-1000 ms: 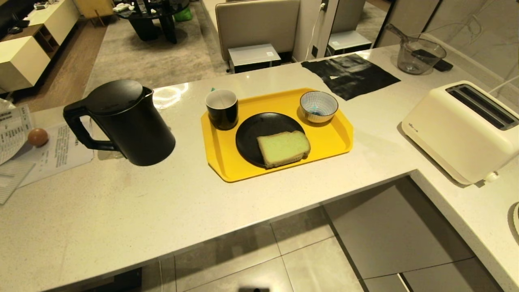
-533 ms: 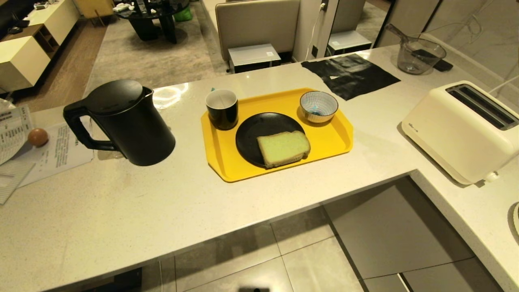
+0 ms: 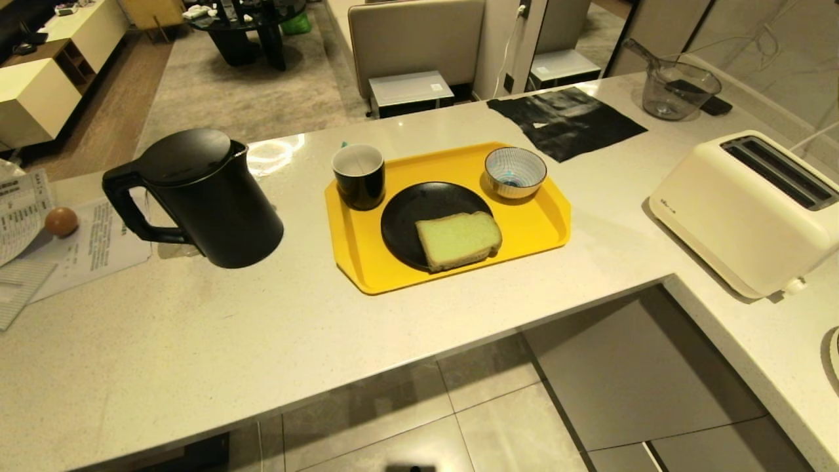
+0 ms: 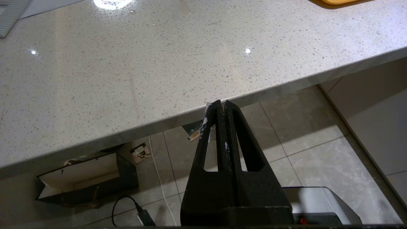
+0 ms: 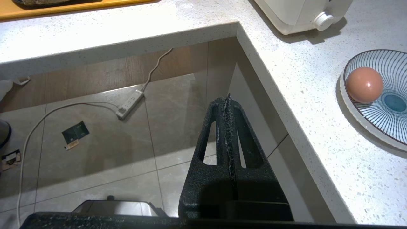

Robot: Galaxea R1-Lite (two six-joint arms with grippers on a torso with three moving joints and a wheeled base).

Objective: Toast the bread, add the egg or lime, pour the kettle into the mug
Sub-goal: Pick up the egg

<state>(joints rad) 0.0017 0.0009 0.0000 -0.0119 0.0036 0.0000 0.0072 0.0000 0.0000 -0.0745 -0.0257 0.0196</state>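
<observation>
Head view shows the bread lengthwise toward the toaster, up and ahead of both empty closed jaws, nearer the right gripper than the left gripper.

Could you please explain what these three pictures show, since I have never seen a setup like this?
They come from a two-armed robot. One camera on its head looks down at a counter; one sits behind each gripper. On the counter stand a black kettle, a yellow tray holding a mug, a striped bowl and bread on a black plate, a toaster, and an egg. The left gripper and right gripper hang shut higher than the counter top, holding nothing. A second egg lies in a striped dish.
</observation>
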